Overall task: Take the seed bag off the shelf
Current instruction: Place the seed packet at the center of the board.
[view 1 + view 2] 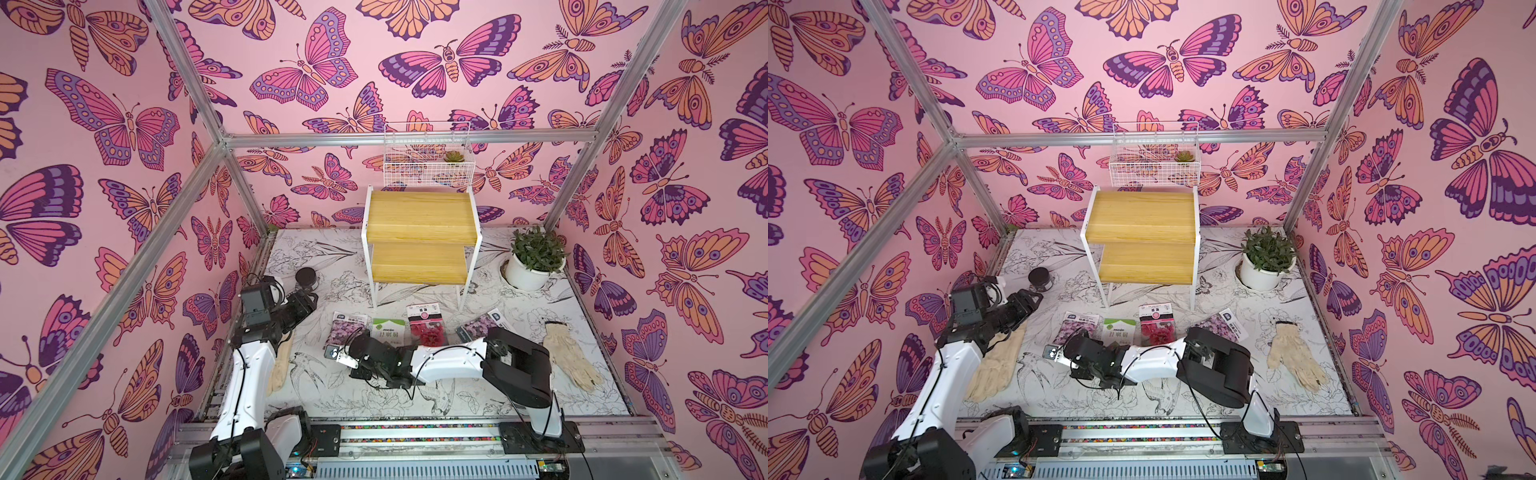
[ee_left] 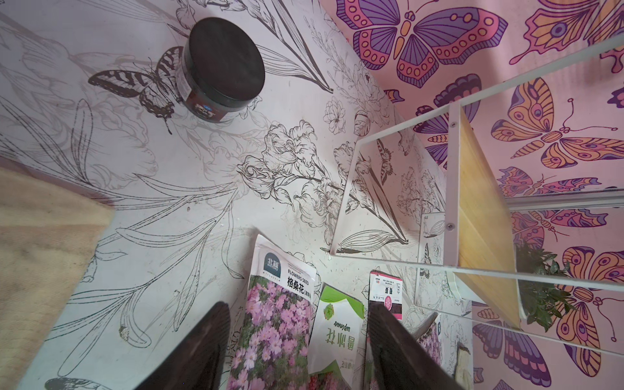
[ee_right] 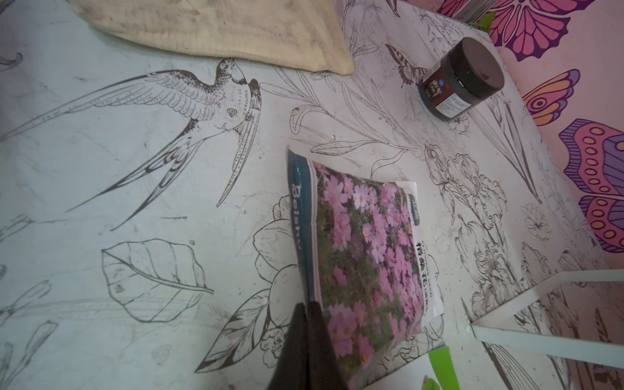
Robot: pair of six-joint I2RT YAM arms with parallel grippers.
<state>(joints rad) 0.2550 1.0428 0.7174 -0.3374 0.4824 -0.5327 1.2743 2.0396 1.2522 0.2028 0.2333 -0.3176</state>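
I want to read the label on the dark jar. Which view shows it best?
The right wrist view: the dark jar shows its side label. The left wrist view shows mostly the lid and a label sliver. In both top views it is small, label unreadable.

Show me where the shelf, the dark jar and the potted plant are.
shelf (image 1: 422,216): top view, upper yellow board.
dark jar (image 2: 224,57): left wrist view, lid.
potted plant (image 1: 527,274): top view, white pot wall.

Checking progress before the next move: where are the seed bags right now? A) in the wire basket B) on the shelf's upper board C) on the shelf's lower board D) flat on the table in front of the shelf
D: both boards of the shelf are bare, and four seed bags lie in a row on the table in front of it.
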